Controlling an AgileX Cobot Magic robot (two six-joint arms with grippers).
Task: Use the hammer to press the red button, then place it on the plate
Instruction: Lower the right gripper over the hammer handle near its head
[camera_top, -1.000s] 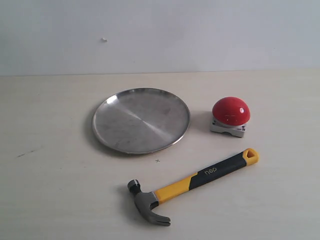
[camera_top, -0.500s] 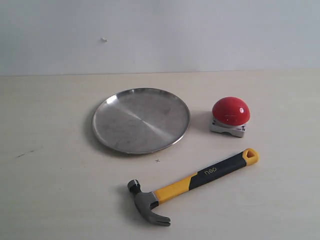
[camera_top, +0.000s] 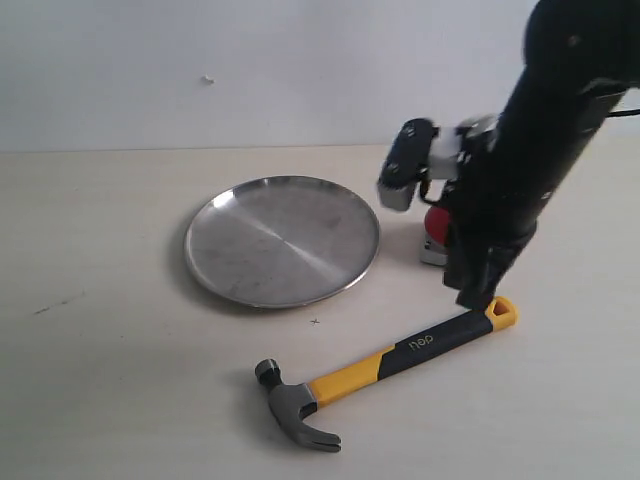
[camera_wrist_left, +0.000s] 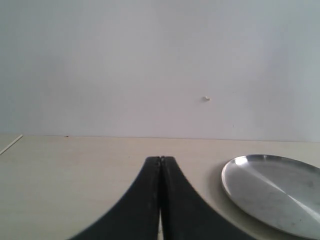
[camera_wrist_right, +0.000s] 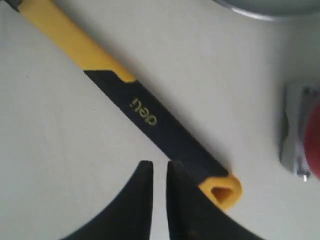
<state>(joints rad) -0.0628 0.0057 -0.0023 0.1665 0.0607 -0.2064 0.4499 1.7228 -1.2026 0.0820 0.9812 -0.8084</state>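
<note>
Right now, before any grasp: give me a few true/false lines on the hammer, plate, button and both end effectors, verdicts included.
1. The hammer lies flat on the table, apart from the plate. True.
2. The right end effector is shut on the hammer's handle. False: its fingers stand slightly apart by the handle's yellow end, gripping nothing.
3. The left end effector is shut and empty. True.
4. The red button sits on the plate. False: it stands on the table beside the plate, partly hidden by the right arm.
</note>
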